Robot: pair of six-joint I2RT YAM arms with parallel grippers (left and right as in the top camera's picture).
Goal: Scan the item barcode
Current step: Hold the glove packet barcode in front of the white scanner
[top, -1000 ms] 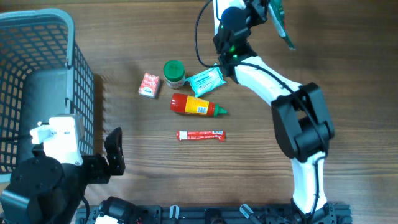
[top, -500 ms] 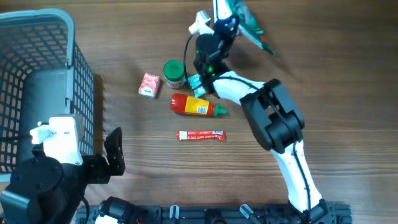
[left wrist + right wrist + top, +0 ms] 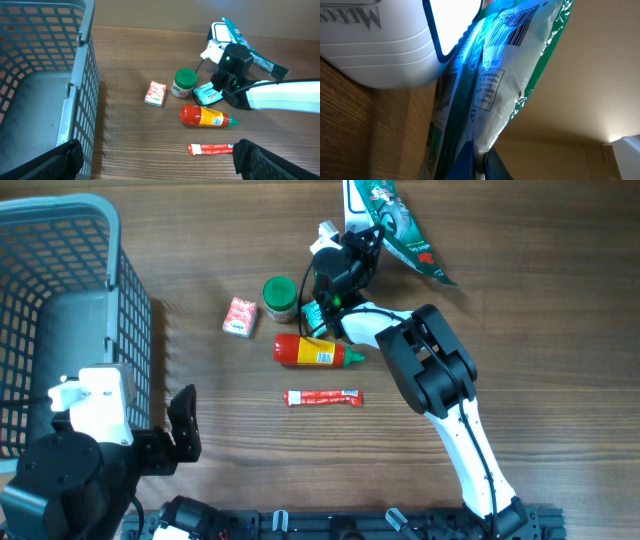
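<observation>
Landmark = red bottle (image 3: 318, 351), lying on its side mid-bench (image 3: 560, 380).

Nearest the robot, well to the near-left of the bottle: L hand (image 3: 185, 420), fingers spread wide, nothing in it. It's parked next to the basket (image 3: 135, 330), prob. just out of the way while the other arm works.

Just on the near side of the bottle: a thin red sachet (image 3: 322, 397), flat, apart from it.

Far-left of the bottle: small red/white carton (image 3: 239, 317). Just beyond the bottle: green-lidded jar (image 3: 280, 298), w/ a teal packet (image 3: 207, 94) beside it, partly under the R arm. None of these look touched; likely queued.

Well beyond the bottle, at the far bench edge: R hand (image 3: 481, 167) clenched on the bottom edge of the green bag (image 3: 510, 75), lifting it off the bench and up against the white scanner (image 3: 380, 45). Gripping the edge leaves the printed panel free. The scanner window is lit and blue light spills onto the bag. The barcode (image 3: 517, 27) sits just beside the window, not squarely across it, so I'd guess a small shift or turn is needed for a read. The crinkly film could glare.
</observation>
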